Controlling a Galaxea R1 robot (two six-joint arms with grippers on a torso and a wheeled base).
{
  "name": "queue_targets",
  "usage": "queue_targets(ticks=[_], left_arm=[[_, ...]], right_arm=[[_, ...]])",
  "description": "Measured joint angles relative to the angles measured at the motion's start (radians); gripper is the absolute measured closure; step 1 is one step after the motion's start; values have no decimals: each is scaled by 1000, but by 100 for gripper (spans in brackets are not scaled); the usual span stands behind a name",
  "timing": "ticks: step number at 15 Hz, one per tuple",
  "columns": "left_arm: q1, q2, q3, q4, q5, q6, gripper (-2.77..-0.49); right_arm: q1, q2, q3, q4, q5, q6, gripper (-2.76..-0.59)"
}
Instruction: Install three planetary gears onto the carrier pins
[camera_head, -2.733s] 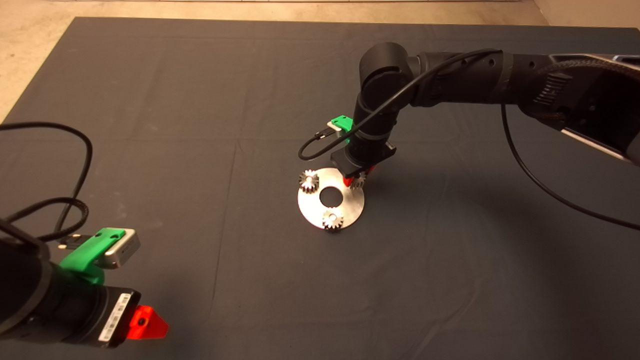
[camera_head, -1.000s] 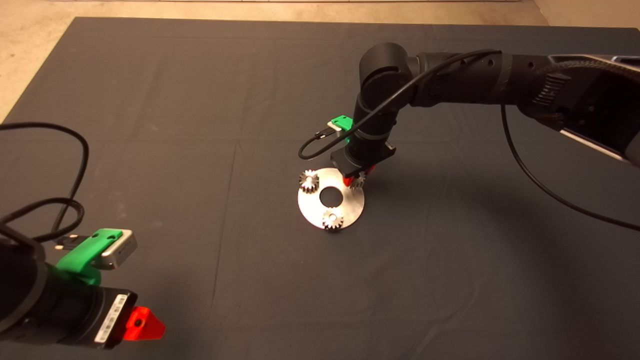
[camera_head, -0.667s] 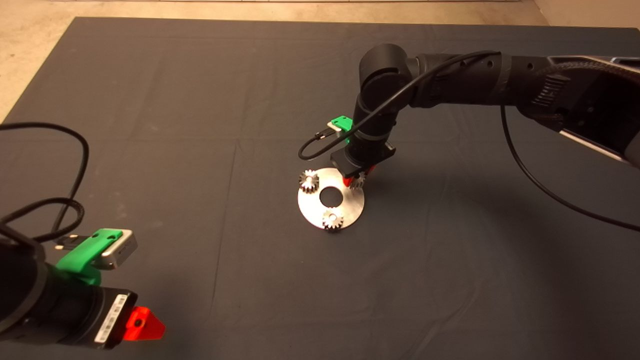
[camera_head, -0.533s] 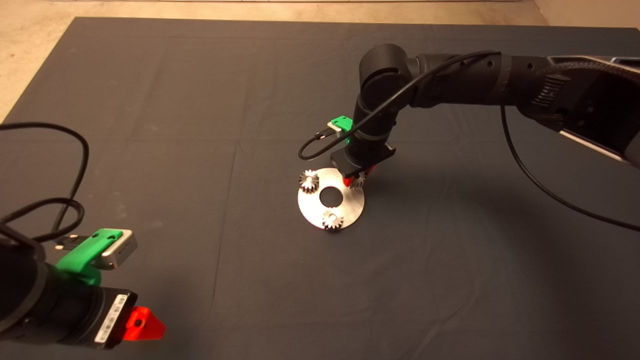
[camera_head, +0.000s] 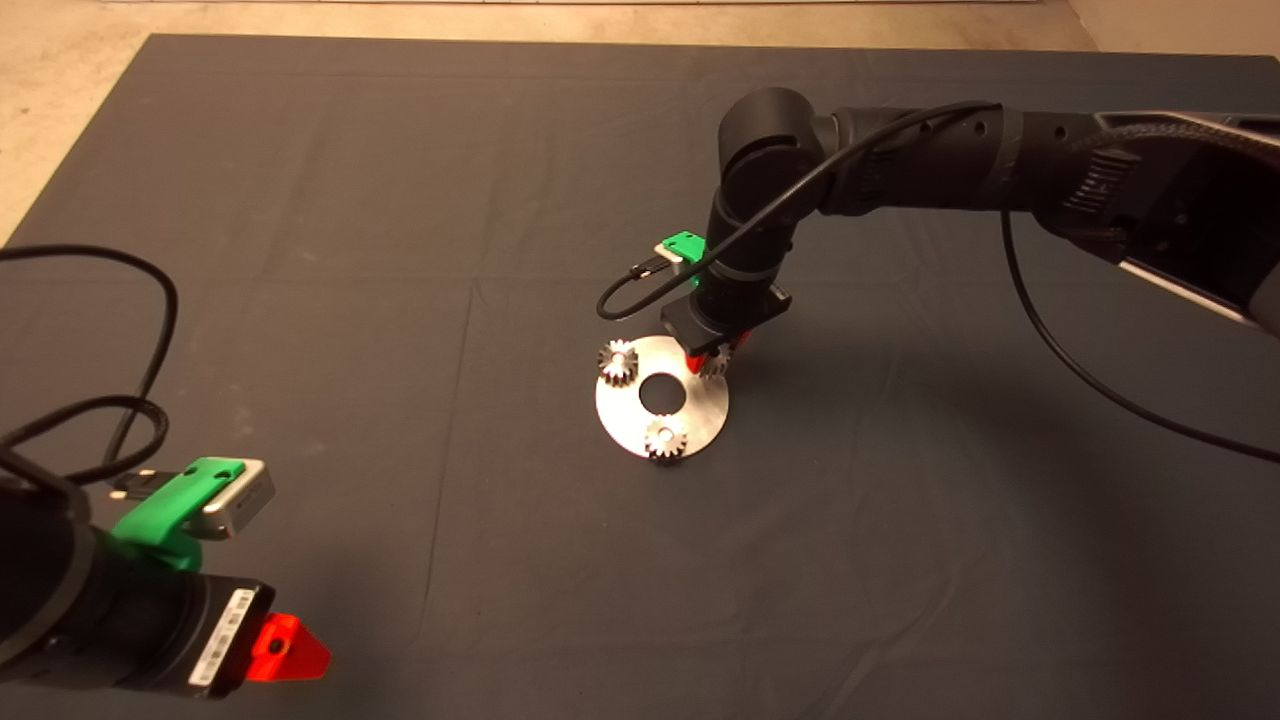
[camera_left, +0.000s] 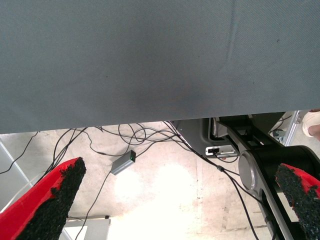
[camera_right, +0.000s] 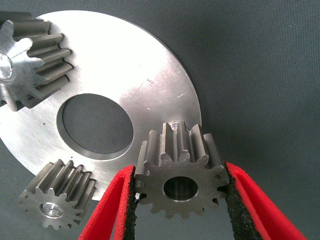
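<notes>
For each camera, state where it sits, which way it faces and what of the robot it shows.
Head view: above, facing down at the mat; shows both arms, disc.
Left wrist view: on the parked arm, facing the mat edge and floor cables; left gripper open.
Right wrist view: facing down on the disc; right gripper grips a gear.
Head and right wrist views share the disc and gears.

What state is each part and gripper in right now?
Third gear: clamped in the right gripper, at the disc's edge; seating on its pin not visible.
Other two gears: on pins.
Disc: flat on the mat.
Right gripper: shut on the third gear.
Left gripper: open, parked lower left.
</notes>
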Motion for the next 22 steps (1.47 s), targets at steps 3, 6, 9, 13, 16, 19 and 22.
queue_targets(ticks=[3, 6, 9, 13, 16, 19, 22], left_arm=[[0, 0, 0, 0, 0, 0, -277], [0, 0, 0, -1, 0, 0, -277], [0, 0, 0, -1, 0, 0, -277], [0, 0, 0, -2, 0, 0, -277], [0, 0, 0, -2, 0, 0, -277], [0, 0, 0, -2, 0, 0, -277], [0, 1, 0, -2, 0, 0, -277]], right_arm=[[0, 0, 0, 0, 0, 0, -106], [0, -1, 0, 0, 0, 0, -111], [1, -1, 0, 0, 0, 0, -117], [1, -3, 0, 0, -1, 0, -129], [8, -6, 7, 0, 0, 0, -142], [86, -58, 92, 0, 0, 0, -157], [190, -161, 237, 1, 2, 29, -172]])
